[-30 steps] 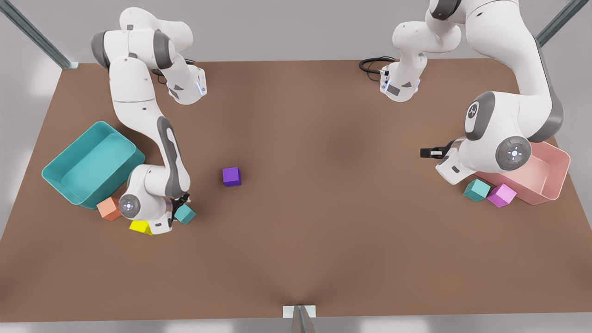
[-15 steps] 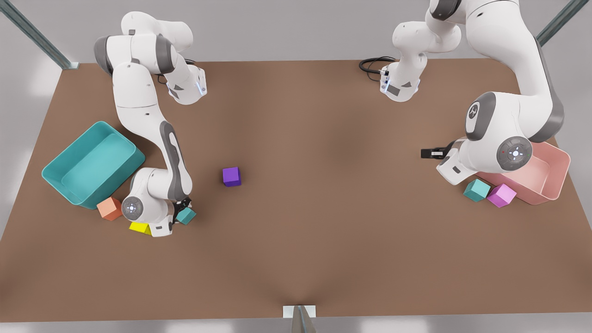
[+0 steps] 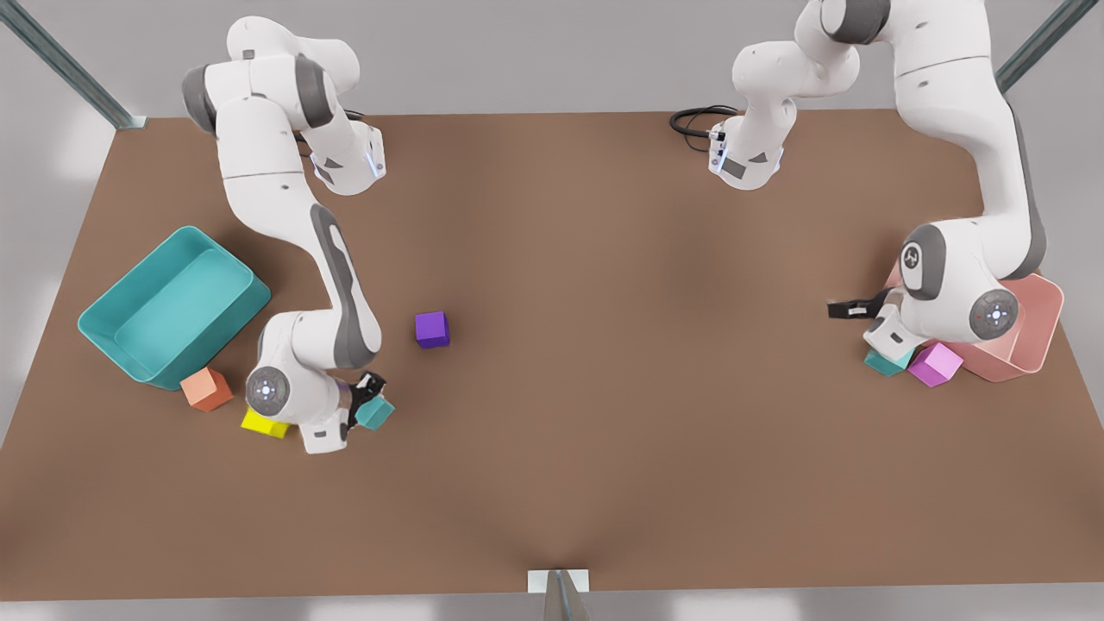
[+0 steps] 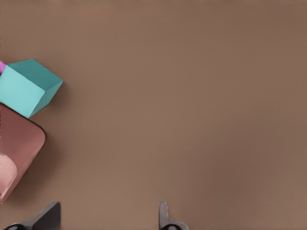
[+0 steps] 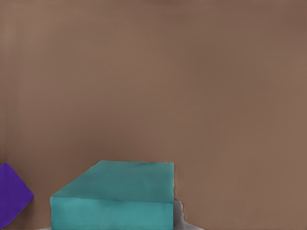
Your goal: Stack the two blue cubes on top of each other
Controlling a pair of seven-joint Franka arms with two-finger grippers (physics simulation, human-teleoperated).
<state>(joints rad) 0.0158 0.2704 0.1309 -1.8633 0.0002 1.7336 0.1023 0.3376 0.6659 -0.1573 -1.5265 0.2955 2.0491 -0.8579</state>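
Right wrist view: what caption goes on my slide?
Right gripper shut on a blue cube, purple cube nearby.

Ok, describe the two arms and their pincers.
Both arms are glossy white with dark grey joint bands and round grey end caps. The right pincer, at the front view's left, has black fingers; the left pincer shows dark grey fingertips. A black cable coils beside one base.
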